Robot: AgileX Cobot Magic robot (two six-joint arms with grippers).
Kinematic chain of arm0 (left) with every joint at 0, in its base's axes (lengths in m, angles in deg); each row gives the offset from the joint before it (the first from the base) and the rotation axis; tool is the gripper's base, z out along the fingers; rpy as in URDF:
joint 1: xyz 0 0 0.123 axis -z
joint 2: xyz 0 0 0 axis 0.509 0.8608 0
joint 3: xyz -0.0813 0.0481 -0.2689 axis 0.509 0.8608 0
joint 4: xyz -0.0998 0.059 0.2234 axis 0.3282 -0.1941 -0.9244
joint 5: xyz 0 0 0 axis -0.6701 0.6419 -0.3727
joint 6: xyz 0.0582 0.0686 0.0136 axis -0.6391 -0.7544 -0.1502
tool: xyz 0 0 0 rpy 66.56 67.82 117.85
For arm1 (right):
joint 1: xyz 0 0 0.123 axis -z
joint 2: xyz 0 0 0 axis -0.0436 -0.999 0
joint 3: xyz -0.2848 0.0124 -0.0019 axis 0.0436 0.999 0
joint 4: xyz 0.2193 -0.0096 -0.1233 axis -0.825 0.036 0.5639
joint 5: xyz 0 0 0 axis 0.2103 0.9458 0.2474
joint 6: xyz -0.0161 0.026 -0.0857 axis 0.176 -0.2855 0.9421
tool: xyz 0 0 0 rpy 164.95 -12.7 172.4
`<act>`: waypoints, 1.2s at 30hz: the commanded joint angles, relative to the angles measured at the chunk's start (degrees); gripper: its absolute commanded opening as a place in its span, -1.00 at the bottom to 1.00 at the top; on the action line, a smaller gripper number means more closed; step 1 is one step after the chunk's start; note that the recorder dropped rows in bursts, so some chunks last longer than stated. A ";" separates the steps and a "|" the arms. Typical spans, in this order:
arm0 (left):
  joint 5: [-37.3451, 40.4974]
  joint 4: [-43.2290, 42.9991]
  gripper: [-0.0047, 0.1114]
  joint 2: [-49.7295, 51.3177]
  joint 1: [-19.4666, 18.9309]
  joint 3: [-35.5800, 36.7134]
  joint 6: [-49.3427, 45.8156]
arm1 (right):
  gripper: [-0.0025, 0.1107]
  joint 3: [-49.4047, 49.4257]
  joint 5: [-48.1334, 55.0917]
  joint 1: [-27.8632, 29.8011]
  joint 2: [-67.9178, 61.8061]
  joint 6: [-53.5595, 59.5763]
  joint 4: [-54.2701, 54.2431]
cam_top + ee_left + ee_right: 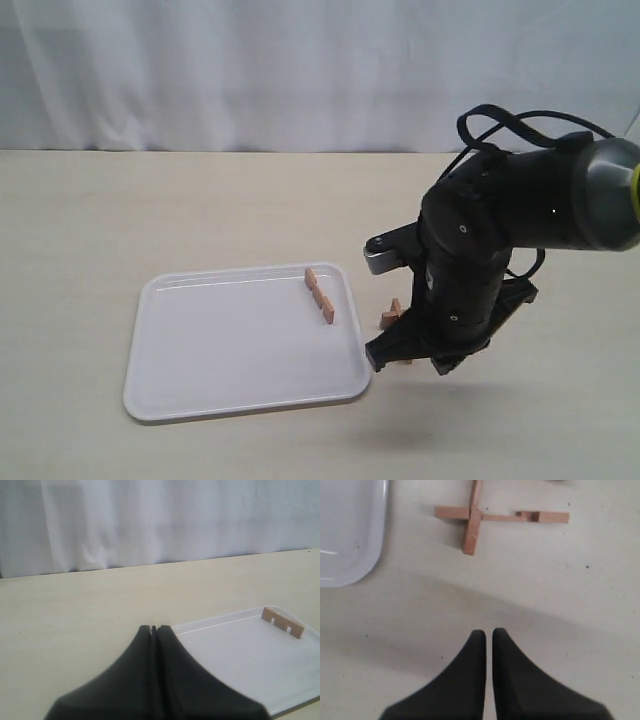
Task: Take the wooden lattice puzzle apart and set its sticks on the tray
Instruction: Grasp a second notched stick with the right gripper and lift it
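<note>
A wide pale table (150, 210) fills the scene, with a white curtain (250, 70) behind it; on the table the white tray (230, 350) lies flat, in the left half of the exterior view.

The black right arm (480, 250) bends down over the table just beside the right edge of the tray. Its right gripper (485, 632) is closed; the two fingers stand side by side with only a thin line between them, and nothing is held. It is over bare table, near a rounded corner of the tray and apart from the wood. The left gripper (153, 628) is closed also, its fingers pressed together and holding nothing; it is held high and nearly level, well short of the tray.

The puzzle (472, 516) lies on the table, outside the tray and near its right edge. In the right wrist view it shows as two reddish-brown sticks crossed, and one of them has an open square notch; whether more pieces join it beyond the picture edge I cannot tell. In the exterior view the arm hides most of it.

One single stick (319, 295) is on the tray, close to its far right corner; it stands on its narrow side, and the left wrist view shows its two notches turned down to the tray floor.
</note>
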 commanded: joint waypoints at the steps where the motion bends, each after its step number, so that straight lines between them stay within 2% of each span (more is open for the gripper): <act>1: -0.72 0.04 -0.92 0.02 -0.05 0.13 0.18 | -0.88 1.21 -6.16 0.32 0.72 0.04 -0.11; 4: -0.72 0.04 -0.92 0.02 -0.05 0.13 0.18 | -0.85 1.21 -7.68 0.32 0.72 -0.65 -0.11; 10: -0.72 0.04 -0.92 0.02 -0.05 0.13 0.18 | -0.53 1.21 -10.48 0.32 0.62 -1.43 -0.93; 14: -0.72 0.04 -0.92 0.02 -0.05 0.13 0.18 | -0.45 1.21 -10.48 1.62 0.41 -1.43 -2.63; 20: -0.72 0.04 -0.92 0.02 -0.05 0.13 0.18 | -0.45 1.21 -10.48 6.07 -1.50 2.65 -7.03; 26: -0.72 0.04 -0.92 0.02 -0.05 0.13 0.18 | -0.45 1.21 -12.44 6.04 -3.19 9.54 -13.93; 36: -0.72 0.04 -0.92 0.02 -0.05 0.13 0.18 | -0.45 1.21 -15.63 6.04 -6.04 9.54 -12.62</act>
